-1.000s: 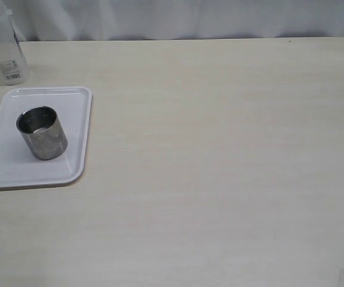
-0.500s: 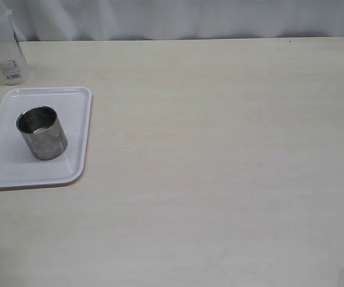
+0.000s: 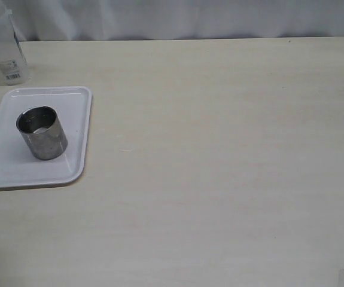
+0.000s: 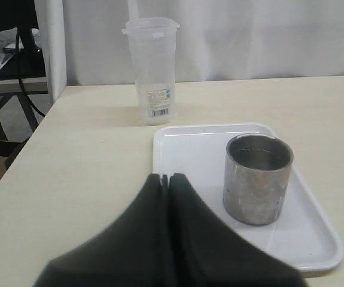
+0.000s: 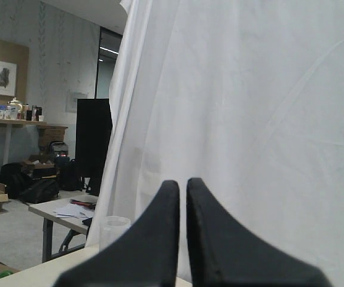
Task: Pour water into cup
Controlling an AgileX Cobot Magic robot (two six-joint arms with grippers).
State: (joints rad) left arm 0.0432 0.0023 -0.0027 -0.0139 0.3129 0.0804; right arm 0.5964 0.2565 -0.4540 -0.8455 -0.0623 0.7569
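Exterior view: the cup (image 3: 42, 133) stands upright on the white tray (image 3: 16, 173) at the 9 o'clock side of the desk (image 3: 219, 149). The plastic container (image 3: 3, 45) stands off the tray, at the cup's 11 o'clock. I judge the container light, smooth and squeezable, best taken mid-wall; any water in it I cannot make out. My left hand (image 4: 166, 179) and right hand (image 5: 182, 185) are both closed fingertip to fingertip, empty, touching nothing.
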